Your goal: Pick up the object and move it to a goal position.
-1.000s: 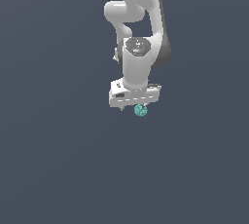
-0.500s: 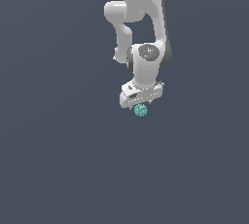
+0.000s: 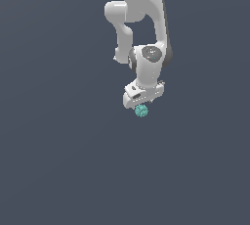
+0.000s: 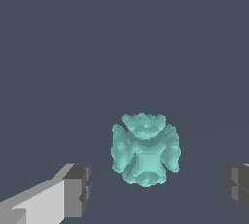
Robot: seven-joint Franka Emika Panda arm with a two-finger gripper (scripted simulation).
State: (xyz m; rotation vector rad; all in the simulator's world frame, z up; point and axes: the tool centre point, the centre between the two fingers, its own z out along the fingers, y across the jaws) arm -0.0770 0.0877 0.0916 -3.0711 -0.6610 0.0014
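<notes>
We see only a plain dark slate-grey backdrop [image 3: 53, 160], flat and even, one unbroken tone filling both views, no markings on it

Flat, even light falls on a plain dark slate-grey background with no cast shadows or glare. The white arm [image 3: 146, 33] is softly shaded, brighter on top and greyer at its right edge. Both renders are sharp but coarse; the teal lump [image 4: 145, 149] looks blocky and jagged up close.

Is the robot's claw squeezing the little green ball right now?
No, in the wrist view the green ball sits between the two fingers with clear gaps on both sides, so the gripper is open.
</notes>
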